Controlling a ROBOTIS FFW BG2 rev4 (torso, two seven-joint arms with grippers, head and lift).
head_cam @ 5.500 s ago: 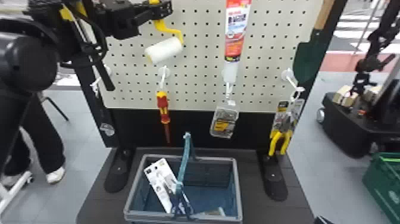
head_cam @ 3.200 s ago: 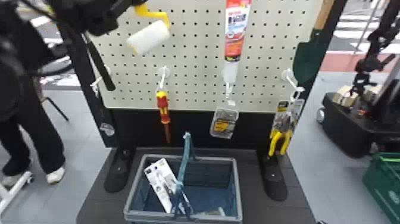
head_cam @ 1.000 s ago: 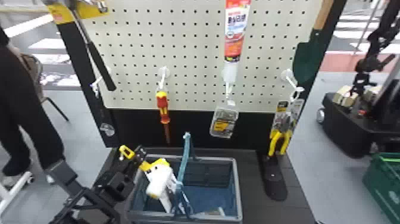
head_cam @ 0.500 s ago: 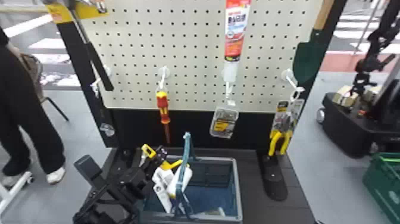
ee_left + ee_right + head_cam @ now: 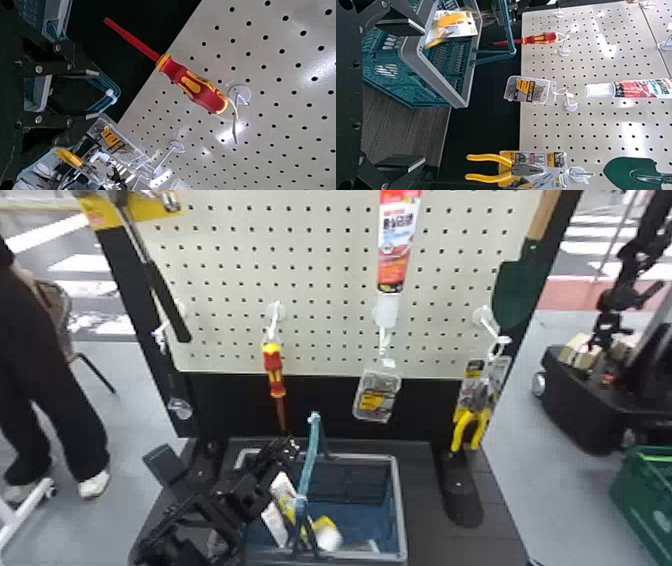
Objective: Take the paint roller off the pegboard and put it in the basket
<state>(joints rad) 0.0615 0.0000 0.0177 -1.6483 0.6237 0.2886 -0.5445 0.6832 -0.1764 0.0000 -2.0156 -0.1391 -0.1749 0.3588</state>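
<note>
Screwdriver (image 5: 273, 365), yellow-handled pliers (image 5: 461, 427), green trowel (image 5: 517, 290)

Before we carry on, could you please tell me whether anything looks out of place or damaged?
Nothing looks amiss: the screwdriver, clear box and pliers hang from hooks, and the paint roller is in the upright basket.

Grey floor (image 5: 545, 490), chair (image 5: 60, 302) at left
</note>
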